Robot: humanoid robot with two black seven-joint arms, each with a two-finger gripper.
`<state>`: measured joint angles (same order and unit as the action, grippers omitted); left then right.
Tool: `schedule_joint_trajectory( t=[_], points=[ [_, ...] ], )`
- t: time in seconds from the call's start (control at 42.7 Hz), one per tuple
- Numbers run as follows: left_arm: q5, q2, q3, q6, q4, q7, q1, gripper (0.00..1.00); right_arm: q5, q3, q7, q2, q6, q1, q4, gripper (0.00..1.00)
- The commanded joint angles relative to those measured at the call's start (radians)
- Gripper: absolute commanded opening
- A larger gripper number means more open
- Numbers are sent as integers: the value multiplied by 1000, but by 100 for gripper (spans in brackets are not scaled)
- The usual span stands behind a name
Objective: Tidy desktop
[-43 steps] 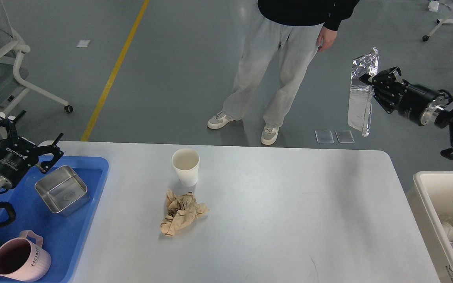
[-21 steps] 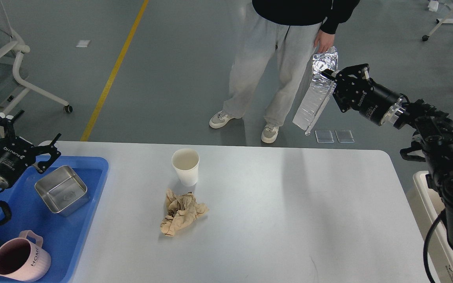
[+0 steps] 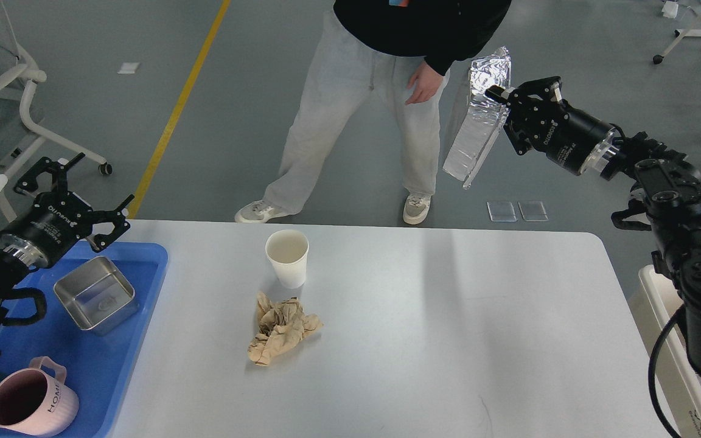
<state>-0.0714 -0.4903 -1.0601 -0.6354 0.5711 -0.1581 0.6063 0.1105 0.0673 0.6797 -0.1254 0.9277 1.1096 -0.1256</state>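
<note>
The white-grey desktop carries a white paper cup and, just in front of it, a crumpled brown paper. My right gripper is raised beyond the desktop's far edge and is shut on a silver foil bag that hangs down from it. My left gripper is open and empty, raised above the far left corner, over the blue tray.
The blue tray holds a square steel container and a pink mug. A white bin stands at the right edge. A person stands just beyond the far edge, hand near the foil bag. An office chair is at far left.
My right gripper swung left with the foil bag, from the far right toward the person. My left gripper moved right. The person stepped left and leaned in.
</note>
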Motion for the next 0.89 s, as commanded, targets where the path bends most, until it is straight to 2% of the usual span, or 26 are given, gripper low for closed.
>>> schedule_joint_trajectory(
  t=[0.0,0.211,0.867],
  points=[
    [-1,6,26,8,4,2,13,98,0,0,6,-8,32,1,-2,0],
    [-1,4,29,6,4,3,6,98,0,2,26,0,32,13,0,0],
    [-1,-8,31,6,6,3,4,98,12,3,26,-13,32,10,-8,0]
  ],
)
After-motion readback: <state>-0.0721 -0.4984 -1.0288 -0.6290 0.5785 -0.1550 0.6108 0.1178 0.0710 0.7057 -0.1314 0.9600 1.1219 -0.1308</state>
